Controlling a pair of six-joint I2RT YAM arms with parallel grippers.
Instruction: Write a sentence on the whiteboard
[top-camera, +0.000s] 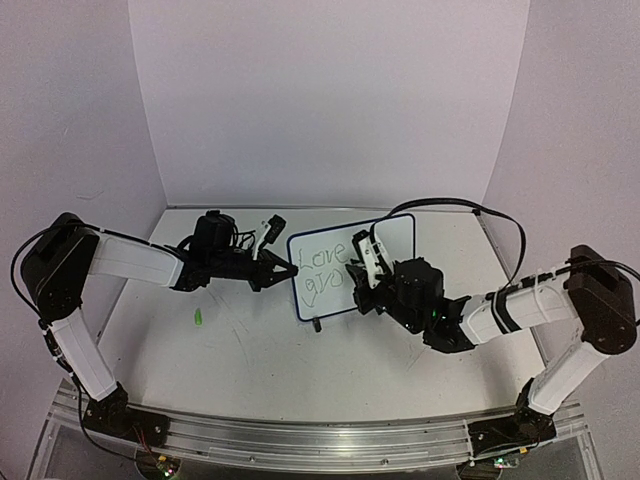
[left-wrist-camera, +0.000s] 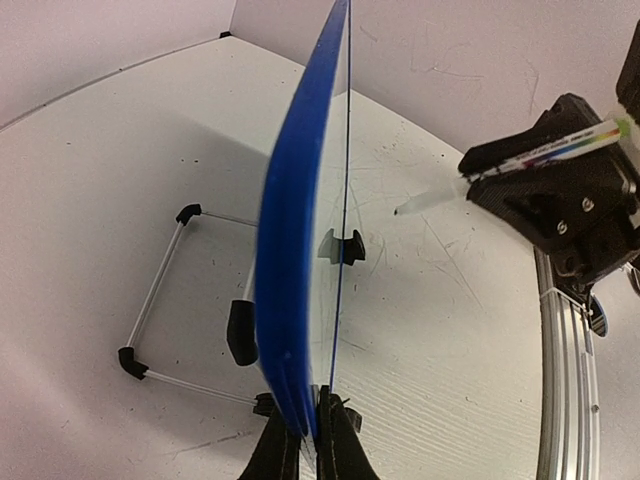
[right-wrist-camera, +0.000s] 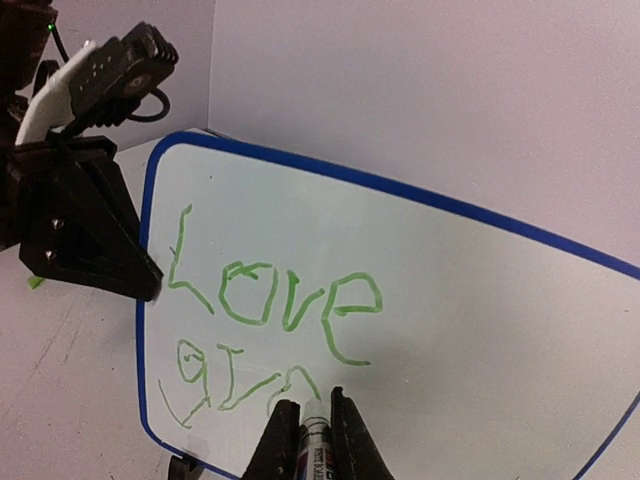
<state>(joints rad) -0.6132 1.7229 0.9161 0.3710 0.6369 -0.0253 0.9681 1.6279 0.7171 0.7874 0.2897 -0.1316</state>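
Two lines of green script make up the sentence (right-wrist-camera: 270, 305) at this point, "Love" on top and roughly "gro" beneath it, so by my reading the second word is unfinished and a third is not begun. The whiteboard (top-camera: 390, 235) stands on edge near the middle of the table (top-camera: 250, 360), propped by a thin wire stand (left-wrist-camera: 187, 213) behind it. The left gripper (left-wrist-camera: 308, 425) is closed tight on the board's left edge, bracing it. The right gripper (right-wrist-camera: 310, 430) is closed around a marker (right-wrist-camera: 313, 445), whose tip sits at the end of the lower line (whether it actually touches the surface I cannot tell). The risk I see is leverage: the board is pinched at one edge only, so a firm stroke far from that clamp could flex or swing it, making the line skip or the board slip free. The fingers (right-wrist-camera: 280, 440) also ride close to fresh ink and could smear it, and the lower line has little room beneath it before the rim.
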